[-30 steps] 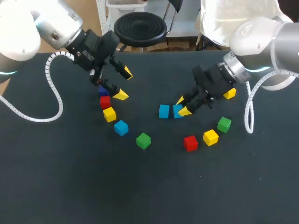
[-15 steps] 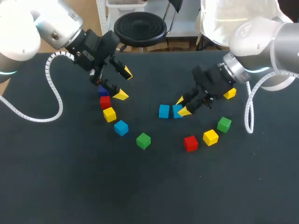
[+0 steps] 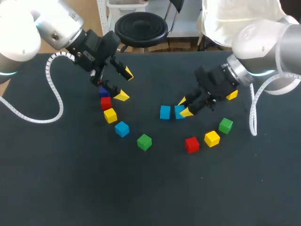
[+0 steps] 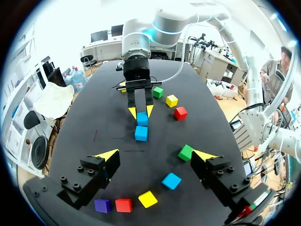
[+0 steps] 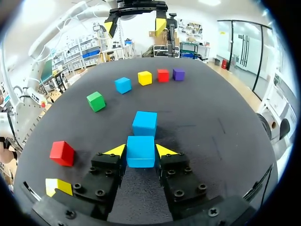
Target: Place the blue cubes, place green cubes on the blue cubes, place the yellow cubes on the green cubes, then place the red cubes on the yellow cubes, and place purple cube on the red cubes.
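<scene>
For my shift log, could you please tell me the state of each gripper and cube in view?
left gripper: open, empty.
right gripper: shut on a blue cube.
second blue cube: free, just ahead of the held one, nothing on it.
green cube and all other cubes: lying singly, unstacked.

The left arm (image 3: 51,23) and right arm (image 3: 263,37) are rounded silver-white shells with cyan rings, a white ribbed cable (image 3: 47,73) off each wrist. The left pincer (image 3: 124,84) and right pincer (image 3: 184,106) are black screw-studded blocks, yellow-tipped.
</scene>
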`<control>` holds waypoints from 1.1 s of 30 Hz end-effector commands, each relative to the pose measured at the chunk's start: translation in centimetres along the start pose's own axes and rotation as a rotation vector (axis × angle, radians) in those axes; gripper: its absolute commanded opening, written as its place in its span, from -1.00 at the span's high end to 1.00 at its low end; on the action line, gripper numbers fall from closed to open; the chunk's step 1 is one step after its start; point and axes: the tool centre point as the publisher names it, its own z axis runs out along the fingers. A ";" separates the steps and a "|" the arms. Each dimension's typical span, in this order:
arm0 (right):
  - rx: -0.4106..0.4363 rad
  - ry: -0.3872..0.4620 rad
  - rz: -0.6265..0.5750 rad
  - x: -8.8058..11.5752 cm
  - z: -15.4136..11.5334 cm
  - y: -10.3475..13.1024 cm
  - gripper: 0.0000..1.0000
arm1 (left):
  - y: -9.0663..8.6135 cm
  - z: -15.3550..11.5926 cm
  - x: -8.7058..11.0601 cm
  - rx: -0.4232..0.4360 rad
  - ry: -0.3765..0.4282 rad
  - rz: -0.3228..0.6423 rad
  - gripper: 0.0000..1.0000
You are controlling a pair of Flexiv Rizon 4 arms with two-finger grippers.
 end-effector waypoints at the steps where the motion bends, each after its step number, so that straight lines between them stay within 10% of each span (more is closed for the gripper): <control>1: 0.005 -0.001 -0.002 0.0 0.1 0.4 1.00 | 0.1 0.0 0.0 0.002 0.003 0.000 -1.00; 33: 0.017 -0.018 -0.021 0.3 0.3 -0.4 1.00 | 0.1 0.0 0.0 0.002 0.003 0.000 -1.00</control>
